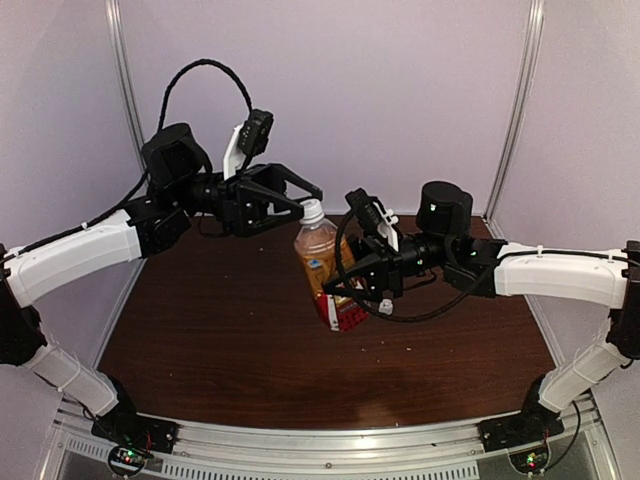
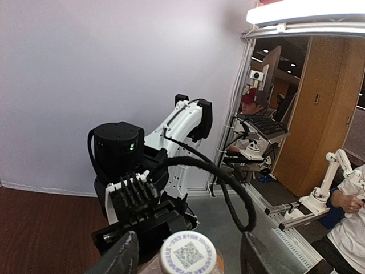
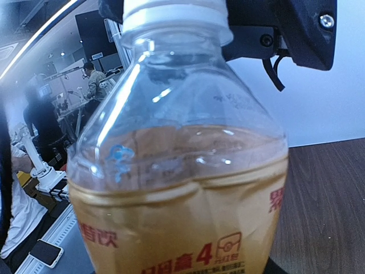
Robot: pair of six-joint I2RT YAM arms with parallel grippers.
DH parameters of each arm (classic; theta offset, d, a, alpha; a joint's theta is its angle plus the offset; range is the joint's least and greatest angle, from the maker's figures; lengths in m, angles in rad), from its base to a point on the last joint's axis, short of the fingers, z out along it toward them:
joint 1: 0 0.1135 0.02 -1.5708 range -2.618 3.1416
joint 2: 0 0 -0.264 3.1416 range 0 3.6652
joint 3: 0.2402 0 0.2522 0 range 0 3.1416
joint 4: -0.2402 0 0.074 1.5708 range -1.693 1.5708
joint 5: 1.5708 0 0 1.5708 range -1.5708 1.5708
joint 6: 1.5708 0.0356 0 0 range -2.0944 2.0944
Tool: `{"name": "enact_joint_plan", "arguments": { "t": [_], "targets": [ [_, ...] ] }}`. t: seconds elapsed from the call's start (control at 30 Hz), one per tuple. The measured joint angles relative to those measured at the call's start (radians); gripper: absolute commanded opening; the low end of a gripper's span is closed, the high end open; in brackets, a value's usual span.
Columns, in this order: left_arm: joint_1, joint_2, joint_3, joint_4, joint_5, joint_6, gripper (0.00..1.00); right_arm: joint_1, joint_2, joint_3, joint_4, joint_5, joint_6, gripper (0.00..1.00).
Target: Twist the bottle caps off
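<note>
The amber bottle (image 1: 318,255) with the red and white label leans above the table's middle. My right gripper (image 1: 345,290) is shut on its lower body. Its white cap (image 1: 312,209) points up and left. My left gripper (image 1: 308,202) is open, with one jaw on each side of the cap. In the left wrist view the cap (image 2: 188,254) shows a printed code and sits between the spread fingers (image 2: 121,258), with gaps on both sides. The bottle (image 3: 182,188) fills the right wrist view, with its cap (image 3: 174,17) at the top, and hides my right fingers. The clear bottle is out of view, but the second cap shows just below my right gripper.
The brown wooden table (image 1: 220,330) is walled in white at the back and sides. A metal rail (image 1: 330,440) runs along the near edge. The right arm's black wrist (image 2: 131,188) and looped cable (image 2: 228,182) are close behind the cap.
</note>
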Motion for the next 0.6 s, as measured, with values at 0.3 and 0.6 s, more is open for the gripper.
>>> {"name": "enact_joint_plan", "arguments": {
  "t": [0.3,0.6],
  "targets": [
    [0.0,0.01,-0.01,0.047,0.015,-0.029,0.43,0.0,0.01,0.0,0.017,-0.008,0.007,0.45],
    [0.0,0.017,-0.021,0.067,0.019,-0.045,0.29,0.0,0.011,0.0,0.021,-0.007,0.007,0.44]
  ]
}}
